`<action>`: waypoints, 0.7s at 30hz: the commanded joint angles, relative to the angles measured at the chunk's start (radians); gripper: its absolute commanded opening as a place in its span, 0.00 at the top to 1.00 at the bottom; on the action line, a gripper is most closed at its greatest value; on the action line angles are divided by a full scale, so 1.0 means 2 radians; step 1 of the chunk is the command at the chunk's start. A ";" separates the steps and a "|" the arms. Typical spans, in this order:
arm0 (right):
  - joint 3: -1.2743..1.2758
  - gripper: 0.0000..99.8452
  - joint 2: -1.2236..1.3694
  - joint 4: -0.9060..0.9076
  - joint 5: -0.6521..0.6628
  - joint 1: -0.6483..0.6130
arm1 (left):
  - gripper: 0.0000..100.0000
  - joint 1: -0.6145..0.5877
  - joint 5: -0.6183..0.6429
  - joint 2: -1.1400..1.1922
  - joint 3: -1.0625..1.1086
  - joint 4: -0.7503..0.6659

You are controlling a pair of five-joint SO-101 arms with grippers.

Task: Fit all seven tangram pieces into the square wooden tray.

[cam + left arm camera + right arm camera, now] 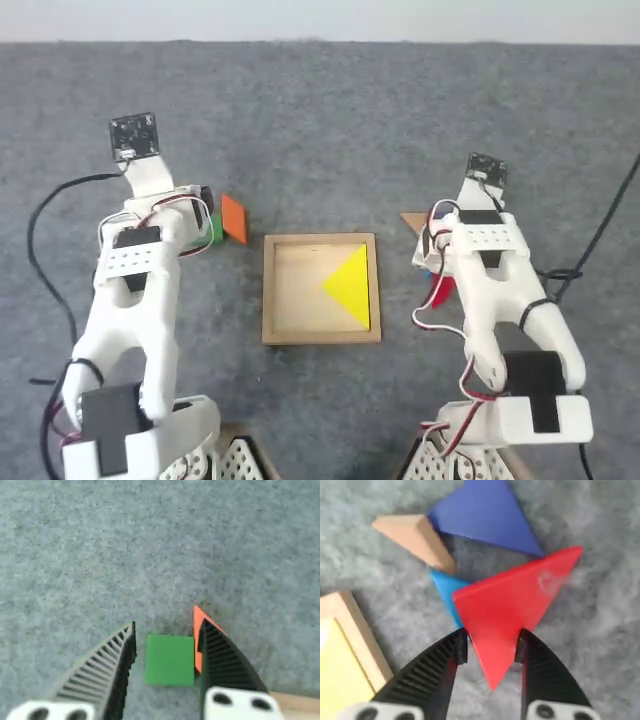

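— One piece, the yellow triangle (352, 288), lay in the tray (268, 290). And the red triangle (512, 605)?

— Clamped at its narrow corner between the right fingers (440, 667), broad end away from them, the tray just beside, toward the left arm (130, 300). The right arm (490, 290) masked that grip in the high view; the right wrist view made it plain.

— The left fingers (112, 660)?

— Wide, straddling the green square (170, 659), the orange piece (201, 616) just beside one finger.

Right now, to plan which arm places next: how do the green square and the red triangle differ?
The green square lies flat on the carpet between the left gripper's open fingers; the red triangle is pinched by the right gripper. The square has four sides, the triangle three. Both sit outside the tray.
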 commanded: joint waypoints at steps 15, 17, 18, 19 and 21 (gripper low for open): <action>-0.040 0.76 0.046 -0.006 -0.007 0.013 | 0.80 0.003 0.003 -0.002 -0.024 -0.013; -0.048 0.79 0.043 -0.004 -0.008 0.013 | 0.80 0.003 0.003 -0.002 -0.024 -0.013; -0.049 0.79 0.043 -0.004 -0.014 0.011 | 0.80 0.003 0.003 -0.002 -0.024 -0.013; -0.050 0.79 0.043 -0.004 -0.028 0.008 | 0.80 0.004 0.003 -0.002 -0.024 -0.013; -0.058 0.79 0.043 -0.006 -0.068 0.006 | 0.80 0.008 0.002 -0.002 -0.024 -0.013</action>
